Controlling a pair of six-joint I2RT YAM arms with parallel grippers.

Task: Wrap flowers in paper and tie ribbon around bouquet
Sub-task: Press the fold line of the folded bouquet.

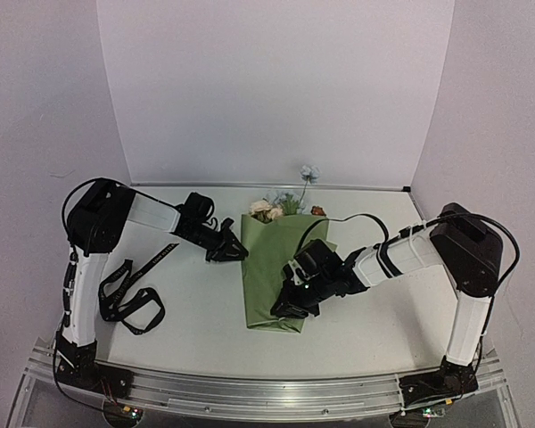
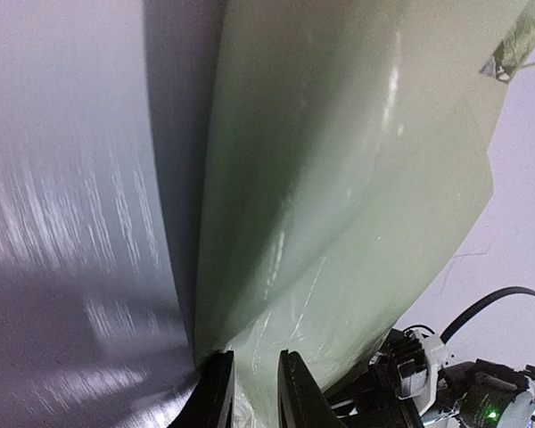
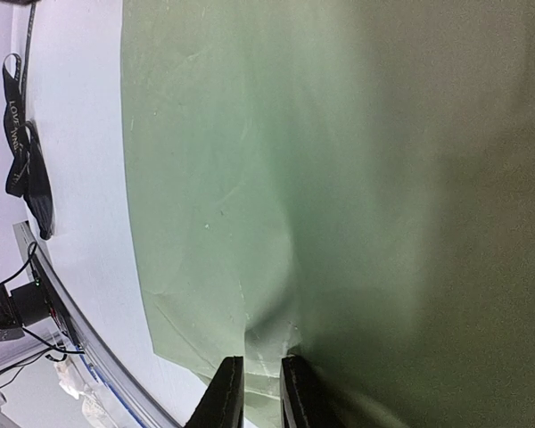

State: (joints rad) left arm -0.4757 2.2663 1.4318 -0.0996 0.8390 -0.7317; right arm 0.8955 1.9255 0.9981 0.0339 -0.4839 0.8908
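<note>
Olive-green paper (image 1: 267,267) wrapped around pale flowers (image 1: 267,209): left hand (image 2: 254,397) and right hand (image 3: 261,392), nearly closed, each pinch it; uneven pulls risk tearing or unrolling.

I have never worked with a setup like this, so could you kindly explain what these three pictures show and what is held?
These are two robot arms, the left arm and the right arm, bolted at the near edge of a table. One picture looks down from above; the other two come from wrist cameras, with each arm's jaws at the bottom. On the table lies green paper wrapped around flowers, blooms showing at the far end. A black ribbon lies loose to the left. The left jaws pinch the paper's left edge, the right jaws its near part.
</note>
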